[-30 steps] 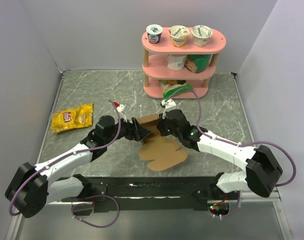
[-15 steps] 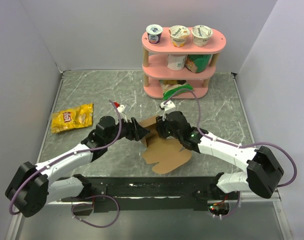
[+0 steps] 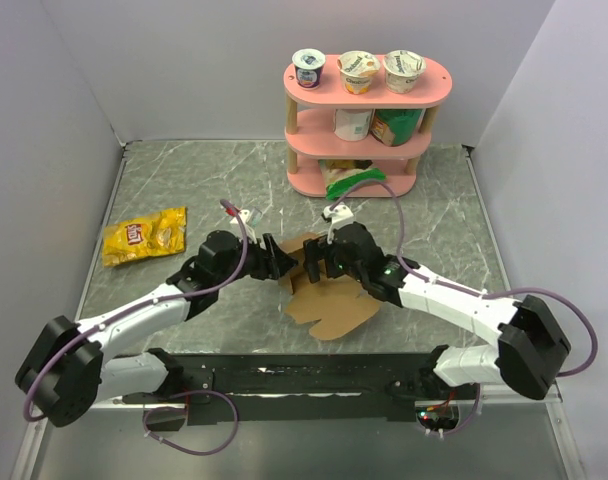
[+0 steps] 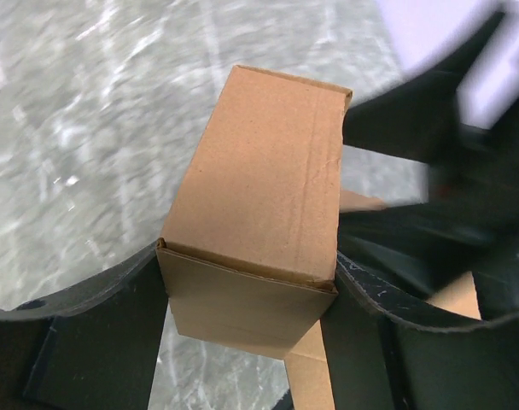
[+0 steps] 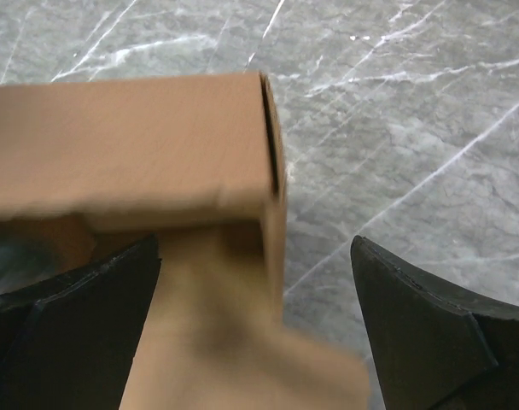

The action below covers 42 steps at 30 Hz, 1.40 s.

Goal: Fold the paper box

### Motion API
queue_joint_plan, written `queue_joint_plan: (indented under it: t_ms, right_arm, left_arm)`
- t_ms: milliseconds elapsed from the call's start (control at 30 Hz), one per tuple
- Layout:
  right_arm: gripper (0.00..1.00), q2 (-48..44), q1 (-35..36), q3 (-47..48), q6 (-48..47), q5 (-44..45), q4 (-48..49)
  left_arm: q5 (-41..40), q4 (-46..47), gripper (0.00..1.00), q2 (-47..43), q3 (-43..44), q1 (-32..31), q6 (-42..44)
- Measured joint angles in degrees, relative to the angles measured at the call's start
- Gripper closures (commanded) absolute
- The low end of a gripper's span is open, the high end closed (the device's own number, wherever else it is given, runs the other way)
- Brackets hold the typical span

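The paper box [image 3: 329, 300] is plain brown cardboard, partly folded. Its raised folded block stands between my two grippers, and a flat flap sticks out above the table toward the near edge. My left gripper [image 3: 281, 262] is shut on that block [image 4: 259, 196], with both fingers [image 4: 89, 342] pressed against its sides. My right gripper [image 3: 316, 262] faces it from the right and stands wide open. In the right wrist view the cardboard [image 5: 131, 145] lies by the left finger, and the right finger [image 5: 430, 325] is well apart from it.
A pink three-tier shelf [image 3: 439, 90] with yogurt cups and packets stands at the back right. A yellow snack bag [image 3: 144, 236] lies at the left. Grey walls close in the marbled table on the left, back and right.
My right gripper has opened from shut and let go of the cardboard. The left gripper has closed a little onto the folded block. The flat flap has shifted slightly.
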Motion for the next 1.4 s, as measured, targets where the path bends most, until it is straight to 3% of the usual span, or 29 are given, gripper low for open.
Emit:
queue_joint_plan:
  t_ms: [367, 467, 500, 533, 600, 800, 1133, 1267, 1400]
  right_arm:
    - [0.00, -14.69, -0.09, 0.26, 3.50, 1.81, -11.32]
    - [0.00, -16.76, -0.68, 1.81, 8.81, 1.81, -17.84]
    - [0.00, -17.35, -0.94, 1.88, 10.40, 1.36, -18.99]
    - [0.00, -18.23, -1.25, 1.81, 12.50, 0.61, -20.63]
    - [0.00, -20.09, -1.57, 1.36, 16.61, -0.48, -23.08]
    - [0.00, -25.29, -2.80, -4.26, 25.55, -1.44, -25.68]
    - [0.00, -26.25, -10.23, -2.71, 25.62, -1.73, -28.37]
    - [0.00, -26.53, -10.99, -1.29, 25.75, -1.40, -28.04]
    - [0.01, -28.48, -10.99, -6.86, 28.02, -3.45, -26.40]
  left_arm:
    - [-9.31, -1.29, 0.40, 5.18, -2.16, 0.02, -12.44]
    - [-12.39, 1.68, 0.27, 6.08, -5.31, 0.13, -18.43]
    - [-12.92, 2.80, 0.22, 6.49, -6.27, 0.17, -20.13]
    - [-13.42, 3.91, 0.09, 7.19, -7.17, 0.28, -21.73]
    - [-13.73, 5.79, 0.01, 9.40, -8.72, 0.35, -24.87]
    - [-13.03, 4.52, 0.04, 9.44, -10.34, 0.39, -27.91]
    - [-10.08, -5.97, 0.04, -7.41, -10.38, 6.73, -23.37]
    - [-7.13, -7.37, 0.04, -7.54, -10.23, 8.09, -20.00]
    - [-3.56, -10.03, 0.04, -7.82, -6.51, 8.07, -13.27]
